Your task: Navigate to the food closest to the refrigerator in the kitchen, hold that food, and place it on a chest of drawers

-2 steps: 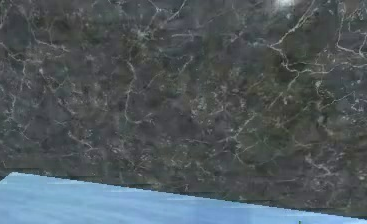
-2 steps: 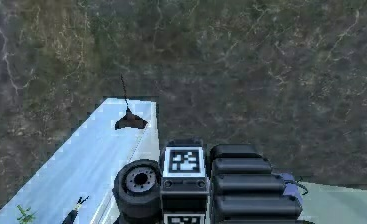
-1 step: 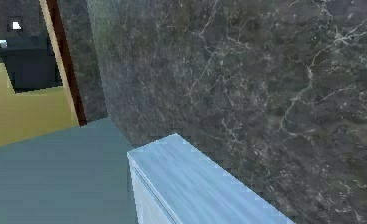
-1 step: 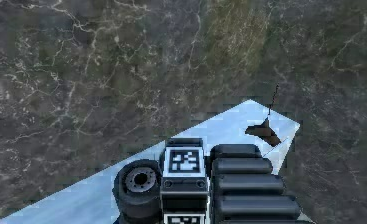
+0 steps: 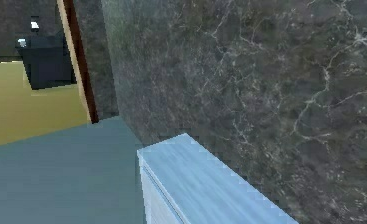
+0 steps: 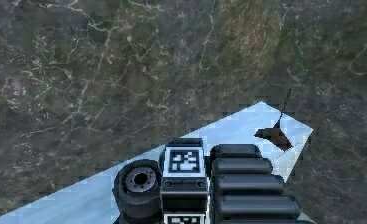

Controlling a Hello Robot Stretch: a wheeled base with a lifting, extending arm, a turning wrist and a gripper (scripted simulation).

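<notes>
Food, maybe: small brown blob (image 6: 274, 136) with a thin dark stick poking up, too small to name for sure. Lies on the pale blue top (image 6: 229, 130) of a low piece of furniture, close to its far corner, toward the arm side view's right. Bare blue top all round it. Right behind the top, dark stone wall (image 6: 111, 70) with pale lines running through it. Lower down, thick black arm (image 6: 246, 190) sticking up from the bottom edge, with a white square (image 6: 186, 165) with black marks at its end. Left of that square, round dark body of the gripper (image 6: 141, 187), with the same blue top behind it. Brown blob off on the other side of the arm, apart from the gripper. Fingers apart or together: cannot tell. Holding something or not: cannot tell either. Looking ahead, same pale blue top (image 5: 206, 185) at the bottom, with a white front under its edge, close against the same dark wall (image 5: 251, 80). Grey-blue floor (image 5: 61, 175) to the left of it. Farther back, brown wooden door post (image 5: 79, 60), then yellow floor (image 5: 21, 105) past it, and a dark boxy thing (image 5: 46, 62) standing there with small pale bits on top.
</notes>
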